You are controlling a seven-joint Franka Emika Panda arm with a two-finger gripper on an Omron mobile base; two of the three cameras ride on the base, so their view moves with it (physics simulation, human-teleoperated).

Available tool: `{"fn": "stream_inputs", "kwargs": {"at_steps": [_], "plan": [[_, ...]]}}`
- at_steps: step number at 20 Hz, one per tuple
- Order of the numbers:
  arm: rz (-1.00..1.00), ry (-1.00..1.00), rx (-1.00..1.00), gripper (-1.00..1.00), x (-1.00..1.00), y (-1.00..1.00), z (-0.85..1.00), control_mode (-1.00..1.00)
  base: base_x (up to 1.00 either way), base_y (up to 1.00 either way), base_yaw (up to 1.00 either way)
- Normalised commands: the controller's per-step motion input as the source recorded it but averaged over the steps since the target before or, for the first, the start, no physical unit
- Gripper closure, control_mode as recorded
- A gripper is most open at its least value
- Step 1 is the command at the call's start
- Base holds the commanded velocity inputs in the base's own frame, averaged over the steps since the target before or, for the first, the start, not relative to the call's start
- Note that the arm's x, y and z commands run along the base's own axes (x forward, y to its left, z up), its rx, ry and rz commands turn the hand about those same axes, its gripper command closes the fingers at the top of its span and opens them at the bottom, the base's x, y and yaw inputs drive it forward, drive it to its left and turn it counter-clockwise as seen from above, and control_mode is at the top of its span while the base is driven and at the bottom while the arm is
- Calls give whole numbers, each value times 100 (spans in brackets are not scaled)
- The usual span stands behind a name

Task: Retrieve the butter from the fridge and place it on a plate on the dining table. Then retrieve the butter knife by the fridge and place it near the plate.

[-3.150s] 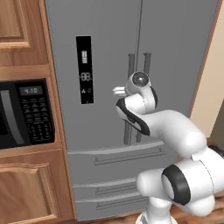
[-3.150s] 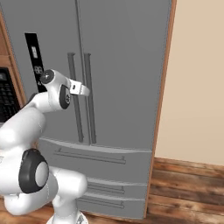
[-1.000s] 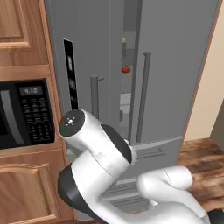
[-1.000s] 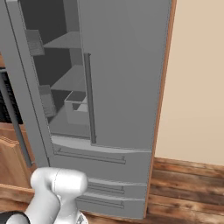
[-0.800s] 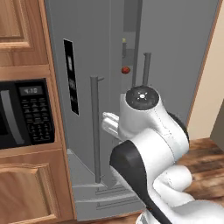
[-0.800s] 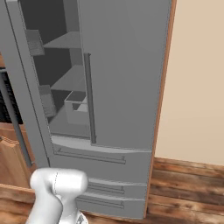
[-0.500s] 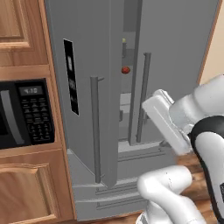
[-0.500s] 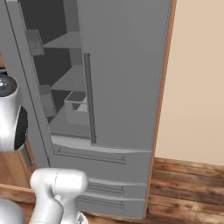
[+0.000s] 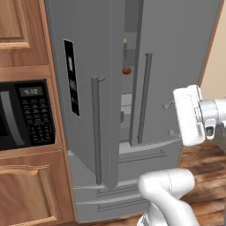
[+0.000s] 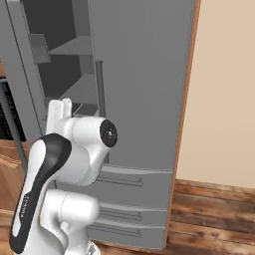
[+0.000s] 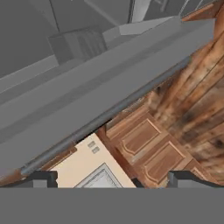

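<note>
Ahead of the end effector [image 11: 111, 178], fingers spread apart and empty: the fridge [image 9: 176, 53], left door ajar. Butter [image 9: 125, 42] probably that pale speck on an upper shelf; light, soft, slippery, best pinched gently across long sides.

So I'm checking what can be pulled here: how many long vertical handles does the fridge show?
2. One handle is on the left door, which stands swung open; the other is on the shut right door, across the gap. Others may be hidden.
</note>
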Motion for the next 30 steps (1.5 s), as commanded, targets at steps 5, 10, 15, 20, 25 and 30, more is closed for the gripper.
{"fn": "stream_inputs", "kwargs": {"at_steps": [5,10,15,20,25,30], "plan": [[12,6,3,-100,76,14,-12,-100,0,0,0],[0,0,0,-100,45,64,-1,-100,0,0,0],[0,2,0,-100,37,59,-4,-100,0,0,0],[0,9,0,-100,9,47,0,-100,0,0,0],[0,21,0,-100,-1,68,0,-100,0,0,0],[-5,5,0,-100,-12,71,-2,-100,0,0,0]]}}
